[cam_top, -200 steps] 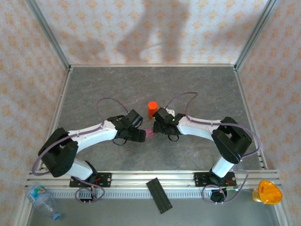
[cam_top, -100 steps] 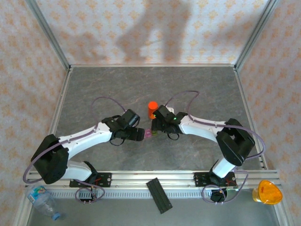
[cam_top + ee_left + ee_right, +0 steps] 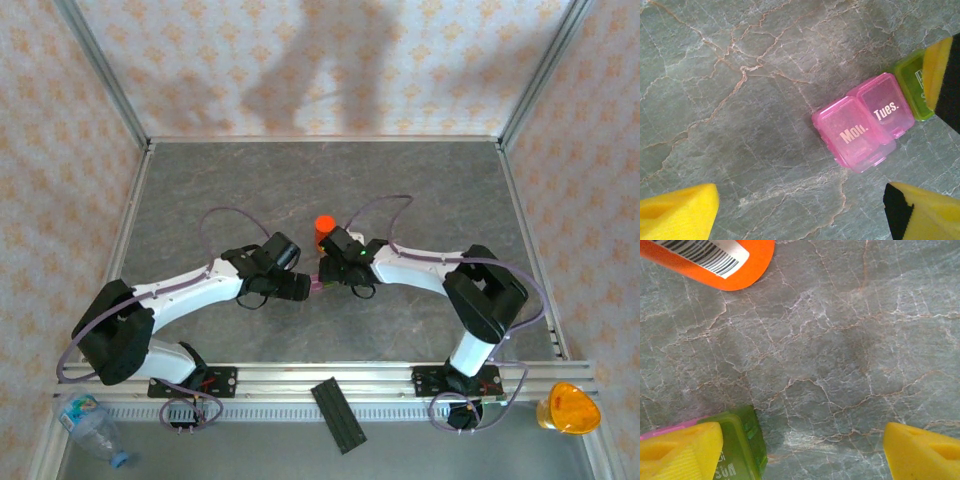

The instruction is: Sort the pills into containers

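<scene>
Left hand (image 3: pixel 800 212), right hand (image 3: pixel 800 452) shifted slightly — agape — flanking containers (image 3: pixel 865 125); orange bottle (image 3: pixel 324 231) behind.

We hold our white-shelled, black-jointed left arm (image 3: pixel 190 290) folded low and reaching inward, and our matching right arm (image 3: pixel 430 268) reaches in from the opposite side, so the two wrists almost meet head-on at the middle. Our black two-finger left gripper (image 3: pixel 308 287) points down with its yellow foam pads (image 3: pixel 677 212) spread wide. Our right gripper (image 3: pixel 324 272) is parted in the same way, its own yellow pads (image 3: pixel 680 450) well apart, one fingertip close to the left gripper's.
</scene>
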